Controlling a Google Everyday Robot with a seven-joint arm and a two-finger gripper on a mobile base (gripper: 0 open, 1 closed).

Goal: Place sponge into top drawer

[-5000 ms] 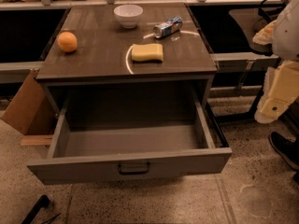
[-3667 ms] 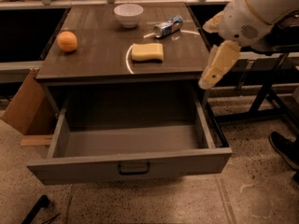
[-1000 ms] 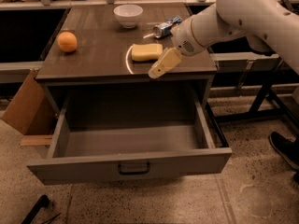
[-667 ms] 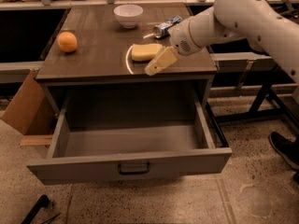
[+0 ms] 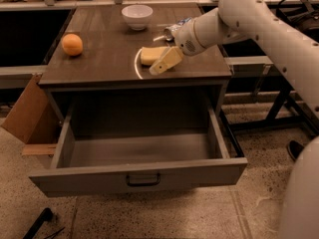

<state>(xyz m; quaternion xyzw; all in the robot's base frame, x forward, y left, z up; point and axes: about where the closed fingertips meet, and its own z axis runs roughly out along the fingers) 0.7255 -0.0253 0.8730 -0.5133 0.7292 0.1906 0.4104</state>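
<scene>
The pale yellow sponge (image 5: 148,54) lies flat on the dark table top (image 5: 99,63), right of centre and near the front edge. My gripper (image 5: 158,66) hangs from the white arm (image 5: 259,24) that reaches in from the right. It sits at the sponge's front right corner and covers part of it; I cannot tell if it touches. The top drawer (image 5: 139,176) is pulled wide open below the table top. It is grey, has nothing inside, and carries a dark bar handle (image 5: 143,180) on its front panel.
An orange (image 5: 72,44) sits at the table's left. A white bowl (image 5: 137,15) stands at the back, with a blue and silver can (image 5: 174,30) beside it. A cardboard box (image 5: 27,111) leans at the left. Black frame legs (image 5: 271,108) stand at the right.
My arm has swung in from the right and come down over the table. The gripper moved left to the sponge's front right corner. The sponge and drawer have not moved.
</scene>
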